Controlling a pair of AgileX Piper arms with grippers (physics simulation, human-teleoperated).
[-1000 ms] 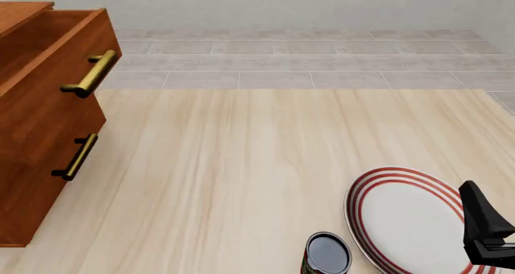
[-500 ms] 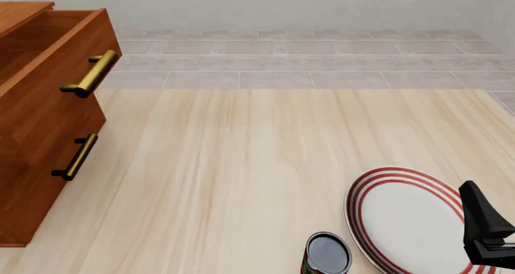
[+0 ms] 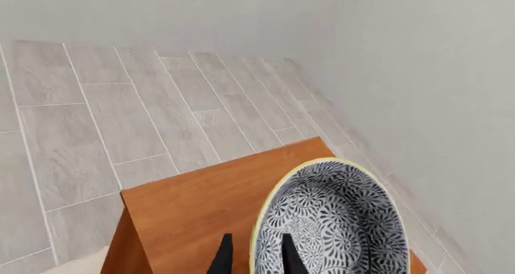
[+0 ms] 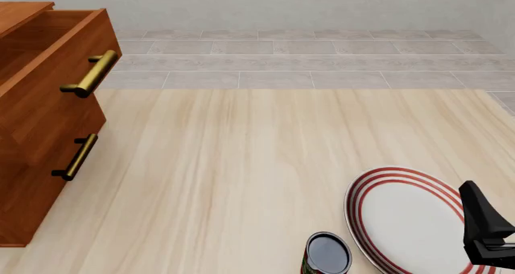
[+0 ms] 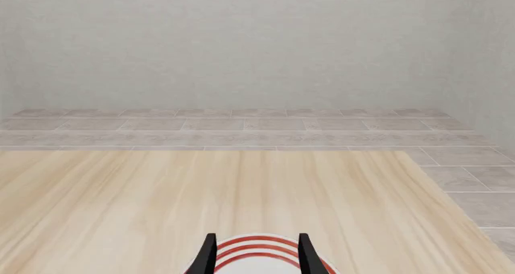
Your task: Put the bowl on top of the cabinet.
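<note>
In the left wrist view the bowl (image 3: 334, 226), blue-grey floral with a pale yellow rim, is over the reddish-brown top of the cabinet (image 3: 189, 210). My left gripper (image 3: 255, 257) is open around the bowl's rim, one finger inside and one outside. Whether the bowl's base touches the wood cannot be told. The front view shows the cabinet (image 4: 40, 111) at the far left with its upper drawer pulled out; the bowl and left gripper are out of that view. My right gripper (image 4: 481, 226) stays low at the near right, open (image 5: 257, 254), empty, above a plate.
A white plate with red rings (image 4: 406, 219) lies at the near right of the wooden table. A dark can (image 4: 327, 254) stands just left of it at the front edge. Brass handles (image 4: 90, 75) stick out from the drawers. Grey tiled floor lies beyond the table.
</note>
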